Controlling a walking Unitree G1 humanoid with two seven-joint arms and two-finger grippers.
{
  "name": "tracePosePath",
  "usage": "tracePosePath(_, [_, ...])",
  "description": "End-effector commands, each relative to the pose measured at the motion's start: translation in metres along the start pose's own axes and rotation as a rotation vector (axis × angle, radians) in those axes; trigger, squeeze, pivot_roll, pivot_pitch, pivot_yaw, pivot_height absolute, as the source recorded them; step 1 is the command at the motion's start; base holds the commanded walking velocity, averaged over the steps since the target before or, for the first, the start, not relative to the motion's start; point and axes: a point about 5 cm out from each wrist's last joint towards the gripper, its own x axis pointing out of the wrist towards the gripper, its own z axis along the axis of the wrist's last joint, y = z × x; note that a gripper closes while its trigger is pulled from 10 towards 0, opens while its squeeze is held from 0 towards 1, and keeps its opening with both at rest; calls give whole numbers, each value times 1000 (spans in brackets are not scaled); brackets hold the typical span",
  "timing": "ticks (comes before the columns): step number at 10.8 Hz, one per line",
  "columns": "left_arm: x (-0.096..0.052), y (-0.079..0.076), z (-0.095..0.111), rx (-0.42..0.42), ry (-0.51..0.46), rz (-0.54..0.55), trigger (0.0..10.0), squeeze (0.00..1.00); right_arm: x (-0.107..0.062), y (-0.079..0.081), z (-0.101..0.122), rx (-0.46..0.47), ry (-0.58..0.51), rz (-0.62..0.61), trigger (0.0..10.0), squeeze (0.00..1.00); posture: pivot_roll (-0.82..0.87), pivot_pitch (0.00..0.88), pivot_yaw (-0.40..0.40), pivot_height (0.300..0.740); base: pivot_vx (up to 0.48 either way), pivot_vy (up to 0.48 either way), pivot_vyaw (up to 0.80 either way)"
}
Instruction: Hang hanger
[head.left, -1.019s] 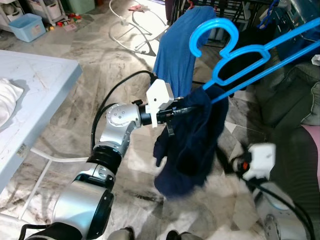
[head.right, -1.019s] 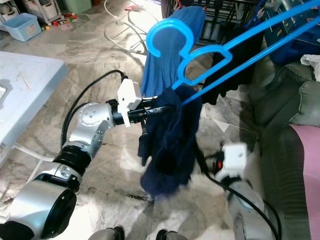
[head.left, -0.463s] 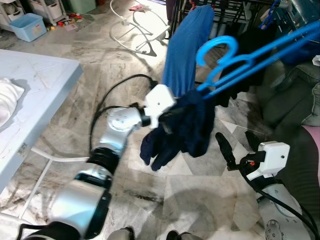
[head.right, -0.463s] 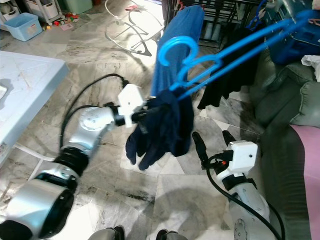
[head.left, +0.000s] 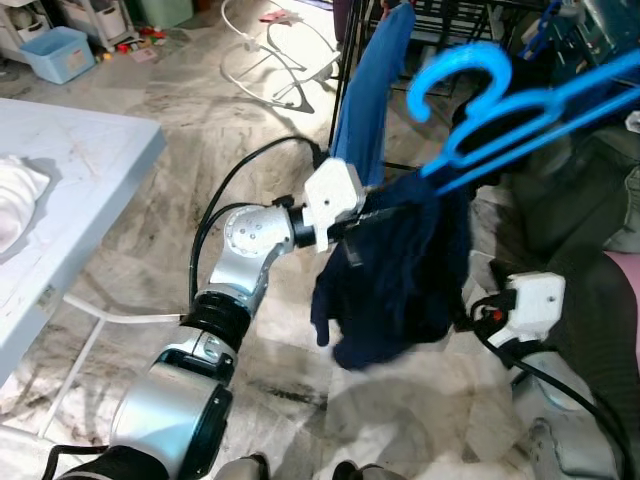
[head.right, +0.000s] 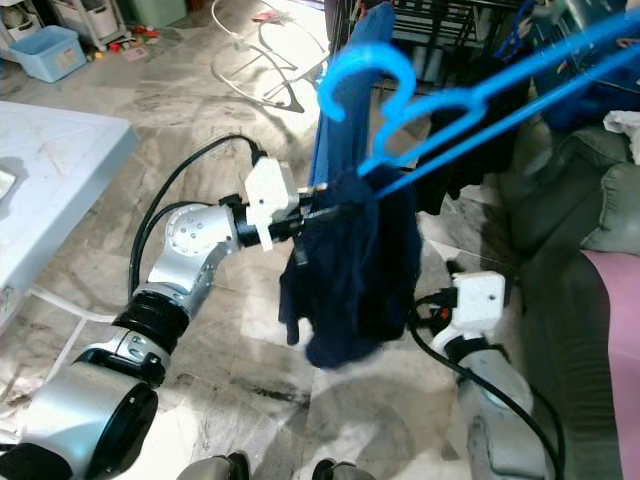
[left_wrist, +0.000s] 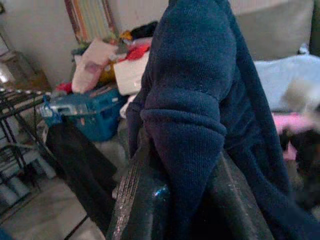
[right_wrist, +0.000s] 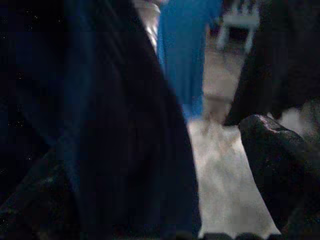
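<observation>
The left gripper, fingers clamped on a navy garment draped from the blue hanger, holds both raised toward the rack for hanging, while the right gripper, fingers apart, flanks the cloth.

Both head eyes look forward and down, sharing the navy garment; each wrist view sits almost against that same cloth (very near).

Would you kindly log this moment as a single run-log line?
left gripper: shut on navy garment | garment: draped on blue hanger | right gripper: open beside garment | hanger: not hung
</observation>
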Motion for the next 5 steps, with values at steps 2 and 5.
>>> tracePosePath(2, [2,3,10,7,-49,13,0,0,-1,0,-13,15,71,-19,10000,765,111,151,-92,740,0,0,0])
tracePosePath(5, [2,10,17,12,-70,42,0,0,-11,-13,-34,32,201,-101,5216,761,107,152,-87,740,0,0,0])
